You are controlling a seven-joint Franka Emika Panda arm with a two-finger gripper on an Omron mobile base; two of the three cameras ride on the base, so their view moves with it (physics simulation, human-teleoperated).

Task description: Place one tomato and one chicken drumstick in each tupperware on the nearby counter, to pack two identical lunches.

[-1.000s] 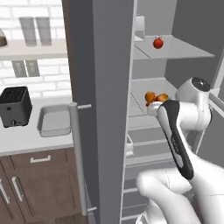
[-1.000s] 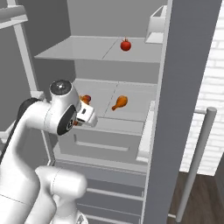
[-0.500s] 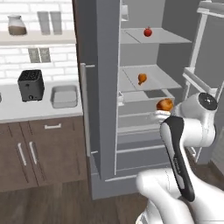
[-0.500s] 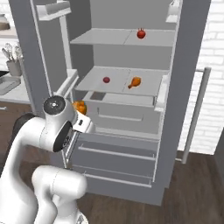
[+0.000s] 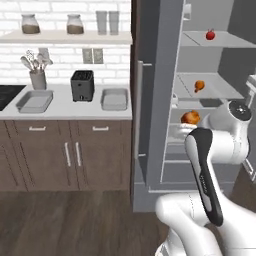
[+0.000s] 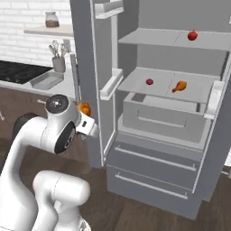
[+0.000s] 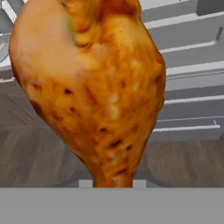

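Chicken drumstick (image 5: pixel 190 118) — glossy orange-brown, rounded — sits clamped in the gripper (image 5: pixel 181 128) before the open fridge (image 5: pixel 200 95); two grey tupperware trays (image 5: pixel 114 99) lie on the pale counter (image 5: pixel 65 107) beside a toaster (image 5: pixel 82 85). From the right, another drumstick (image 6: pixel 179 86) and tomatoes (image 6: pixel 192 35) rest on shelves. Close up, mottled, speckled skin tapers downward.

the counter (image 5: pixel 65 111) bears two grey tupperware trays (image 5: pixel 34 101) (image 5: pixel 114 99), a black toaster (image 5: pixel 82 85) and a utensil holder (image 5: pixel 37 78).

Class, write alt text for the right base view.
The white robot arm's gripper holds a chicken drumstick beside an open fridge. Inside, another drumstick and two tomatoes lie on shelves.
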